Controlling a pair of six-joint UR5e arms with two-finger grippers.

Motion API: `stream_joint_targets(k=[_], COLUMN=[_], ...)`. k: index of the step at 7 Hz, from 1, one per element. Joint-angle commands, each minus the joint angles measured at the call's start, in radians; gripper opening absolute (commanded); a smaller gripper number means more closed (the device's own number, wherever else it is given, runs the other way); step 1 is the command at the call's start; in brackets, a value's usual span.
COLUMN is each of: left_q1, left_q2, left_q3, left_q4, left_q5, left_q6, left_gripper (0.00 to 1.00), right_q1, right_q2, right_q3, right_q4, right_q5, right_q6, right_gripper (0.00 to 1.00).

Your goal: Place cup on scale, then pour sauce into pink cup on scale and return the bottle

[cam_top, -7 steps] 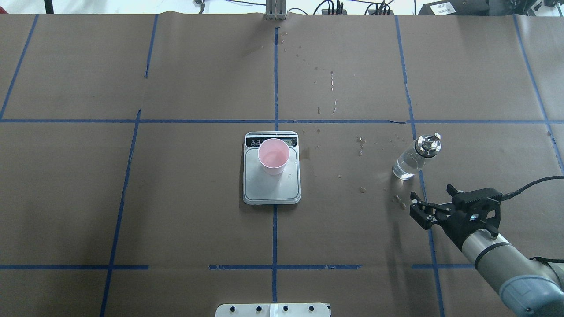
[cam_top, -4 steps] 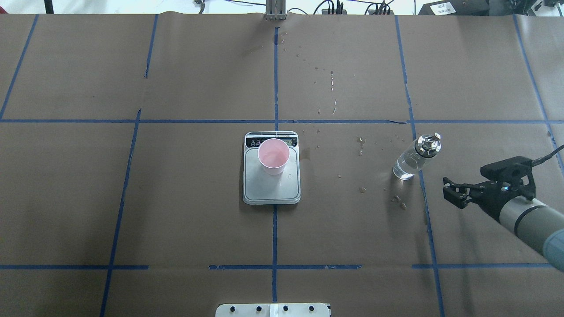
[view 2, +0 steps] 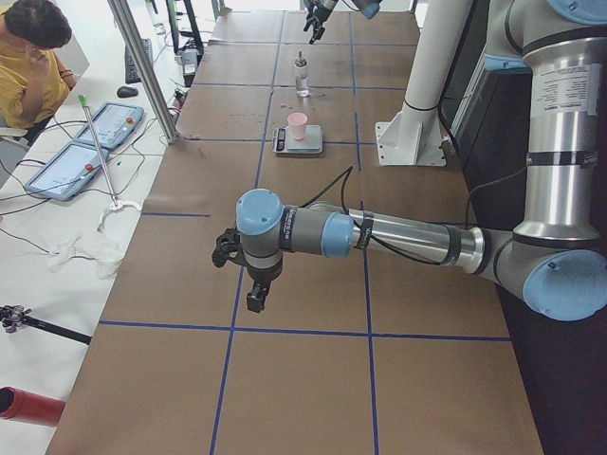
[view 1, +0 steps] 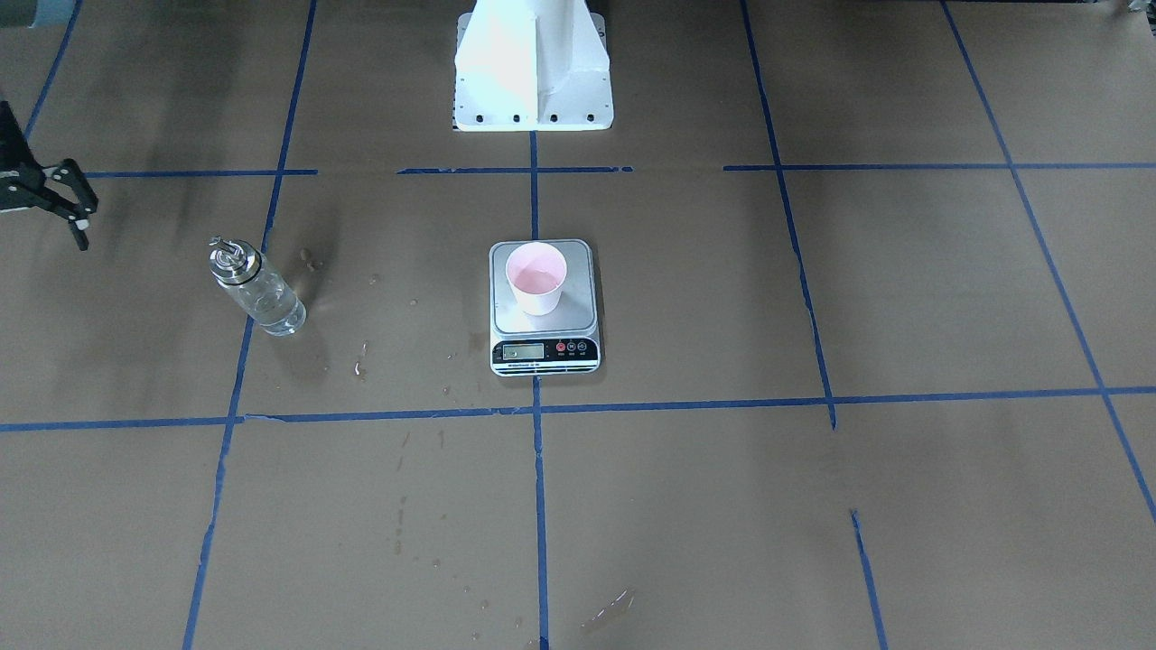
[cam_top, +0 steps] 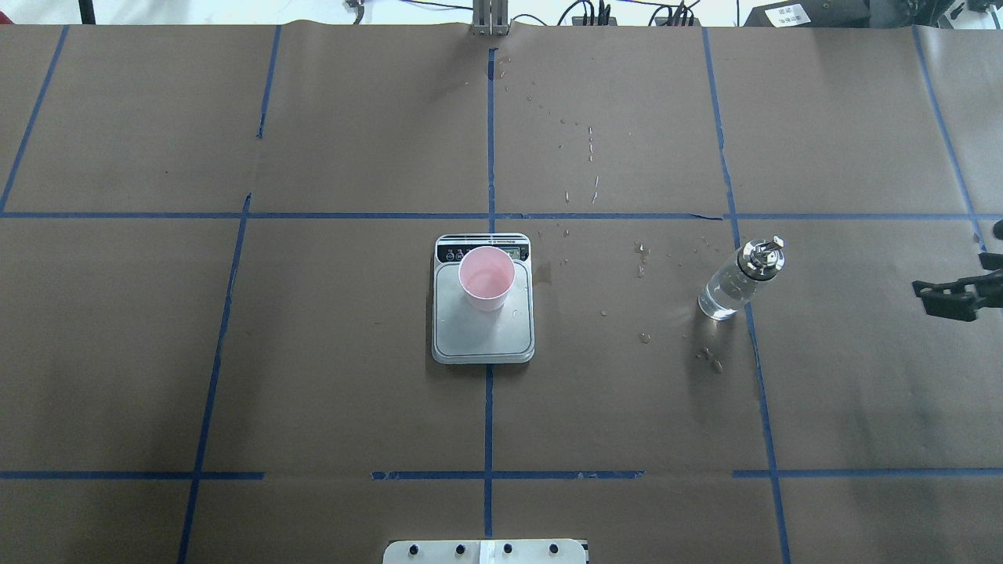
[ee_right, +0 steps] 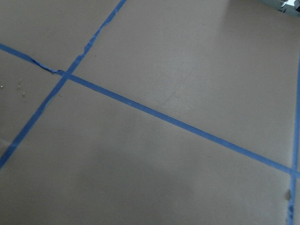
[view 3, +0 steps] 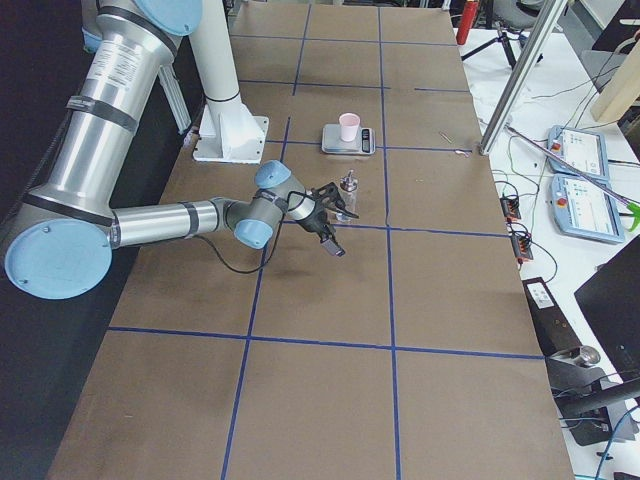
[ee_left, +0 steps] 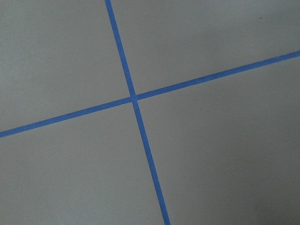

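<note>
The pale pink cup (cam_top: 487,278) (view 1: 536,278) stands upright on the far half of the silver scale (cam_top: 482,338) (view 1: 545,350) at the table's middle. To its right, the clear glass bottle (cam_top: 735,283) (view 1: 260,291) with its metal spout stands upright on the paper, with clear sauce (cam_top: 719,301) in its lower part. My right gripper (cam_top: 928,299) (view 1: 79,206) is open and empty at the table's right side, well clear of the bottle. My left gripper (view 2: 242,278) hangs over bare paper far to the left; I cannot tell whether it is open or shut.
Droplets and stains (cam_top: 644,338) dot the brown paper between scale and bottle. Blue tape lines (cam_top: 489,407) grid the table. The robot's white base (view 1: 533,81) stands on the near side of the scale. A person (view 2: 28,66) sits at a side bench with tablets.
My right gripper has drawn back from just below the bottle, moving right to the overhead view's right edge. Bottle, cup and scale have not moved.
</note>
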Motion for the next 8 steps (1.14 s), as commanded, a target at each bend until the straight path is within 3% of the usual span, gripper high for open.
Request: stream_joint_targets(k=[1,2,4,5,6,7,8], left_q1=[0.000,0.000,0.000,0.000,0.000,0.000,0.002], left_q2=[0.000,0.000,0.000,0.000,0.000,0.000,0.000], left_q3=[0.006,0.007,0.006,0.009,0.010,0.010,0.010], left_q4=[-0.005,-0.005,-0.020,-0.020,-0.019,-0.018,-0.018], left_q5=[0.000,0.000,0.000,0.000,0.000,0.001,0.002], left_q6=[0.000,0.000,0.000,0.000,0.000,0.000,0.000], left_gripper=[1.00,1.00,1.00,1.00,1.00,1.00,1.00], right_q1=[0.387,0.460,0.541,0.554,0.554,0.553,0.554], right_q2=[0.058,0.095,0.222,0.197,0.169,0.180,0.177], right_q3=[-0.007,0.007,-0.007,-0.021,-0.136,-0.191,-0.202], right_q4=[-0.208,-0.419,-0.815,-0.853,-0.849,-0.849,-0.849], right_q5=[0.404,0.422,0.370,0.370,0.384,0.397,0.449], right_q6=[-0.279,-0.421,-0.588,-0.579,-0.581,-0.583,-0.580], right_gripper=[1.00,1.00,1.00,1.00,1.00,1.00,1.00])
